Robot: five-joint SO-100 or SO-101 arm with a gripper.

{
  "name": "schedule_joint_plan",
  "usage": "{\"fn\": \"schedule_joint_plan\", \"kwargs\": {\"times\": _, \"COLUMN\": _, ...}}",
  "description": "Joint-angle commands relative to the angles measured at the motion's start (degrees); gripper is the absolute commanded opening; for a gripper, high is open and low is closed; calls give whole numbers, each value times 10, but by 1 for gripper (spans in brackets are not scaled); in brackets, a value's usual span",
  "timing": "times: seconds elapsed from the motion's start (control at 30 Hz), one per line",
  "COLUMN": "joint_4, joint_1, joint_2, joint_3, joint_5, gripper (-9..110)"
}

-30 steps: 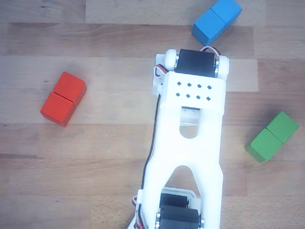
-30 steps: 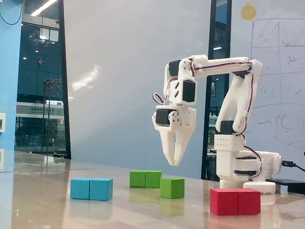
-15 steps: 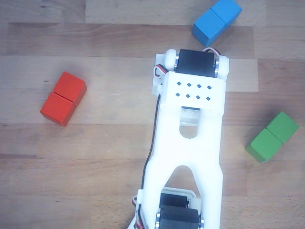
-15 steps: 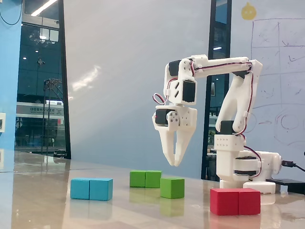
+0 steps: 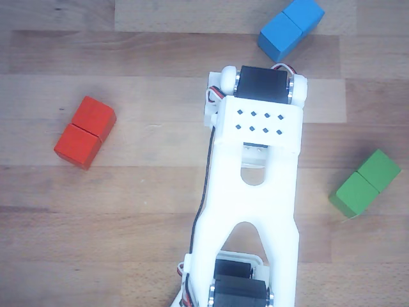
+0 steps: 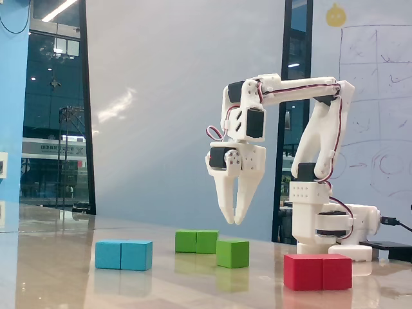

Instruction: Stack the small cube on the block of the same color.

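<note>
Red block [image 6: 318, 271]: nearest the fixed camera, at right on the table [image 6: 77, 283]; in the other view it lies at left [image 5: 85, 132], well apart from everything else.
Blue block [image 6: 123, 255]: next back in the fixed view, at left; in the other view it sits at the top edge [image 5: 291, 29].
Small cube [image 6: 232, 253]: green, resting on the table just beside and in front of the green block, apparently not touching it; hidden in the other view, probably under the arm.
Green block [image 6: 197, 241]: two cubes long, seam across the middle, lying flat behind the cube; at right in the other view [image 5: 365, 183].
Gripper [image 6: 235, 220]: pointing down, hanging above the small cube with clear air between — the fingers stand slightly parted near the tips and grasp nothing.
Arm [image 5: 255, 192]: white, fills the middle of the other view; its base [image 6: 331, 222] stands farthest back at right in the fixed view.
Progress: nothing is done so far — the cube is not lifted and the block's top is bare. Left to do, by judgement: open wider, descend, grip the cube, carry it onto the green block, let go.
</note>
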Motion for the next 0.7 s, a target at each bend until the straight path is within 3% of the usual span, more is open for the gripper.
{"fn": "schedule_joint_plan", "kwargs": {"times": 0.0, "joint_4": -3, "joint_1": -2, "joint_2": 3, "joint_3": -54, "joint_5": 3, "gripper": 12}}
{"fn": "schedule_joint_plan", "kwargs": {"times": 0.33, "joint_4": 46, "joint_1": -2, "joint_2": -33, "joint_3": -54, "joint_5": 4, "gripper": 35}}
{"fn": "schedule_joint_plan", "kwargs": {"times": 0.67, "joint_4": 41, "joint_1": -2, "joint_2": -88, "joint_3": -54, "joint_5": 4, "gripper": 37}}
